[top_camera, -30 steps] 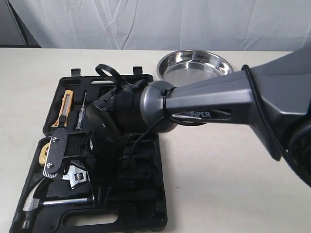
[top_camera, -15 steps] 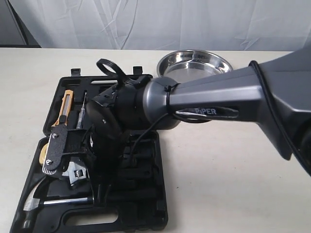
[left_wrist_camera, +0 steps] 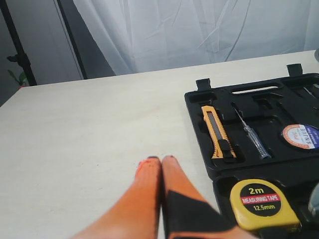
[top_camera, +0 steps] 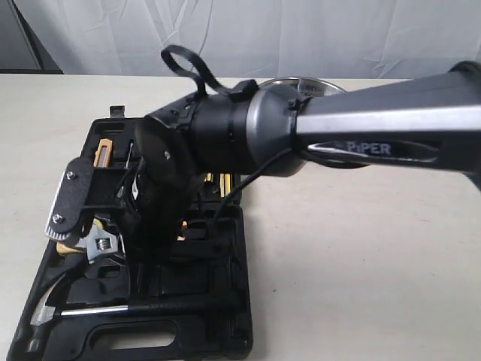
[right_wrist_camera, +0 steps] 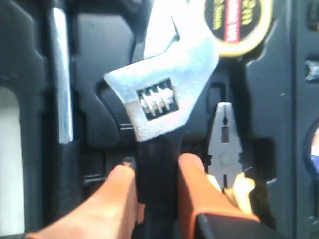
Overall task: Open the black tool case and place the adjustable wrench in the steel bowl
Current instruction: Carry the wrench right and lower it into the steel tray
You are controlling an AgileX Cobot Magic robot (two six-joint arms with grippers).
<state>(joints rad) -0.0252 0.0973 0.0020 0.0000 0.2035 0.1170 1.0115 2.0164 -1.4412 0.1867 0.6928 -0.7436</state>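
The black tool case (top_camera: 229,316) lies open on the table, its lid half (left_wrist_camera: 279,94) also in the left wrist view. My right gripper (top_camera: 131,237) reaches across over the case and is shut on the black handle of the adjustable wrench (right_wrist_camera: 164,89), one finger on each side (right_wrist_camera: 157,167). The silver wrench head (top_camera: 101,244) sticks out to the left, lifted above the tray. Only a strip of the steel bowl's rim (top_camera: 301,81) shows behind the arm. My left gripper (left_wrist_camera: 160,159) is shut and empty over bare table beside the case.
In the case lie a claw hammer (top_camera: 113,310), pliers (right_wrist_camera: 224,144), a yellow tape measure (left_wrist_camera: 264,201), an orange utility knife (left_wrist_camera: 217,132) and a test screwdriver (left_wrist_camera: 251,139). A white curtain hangs behind the table.
My right arm has risen and tilted, lifting the wrench out of its slot; the wrench head now sits higher and further left. The arm now covers most of the bowl.
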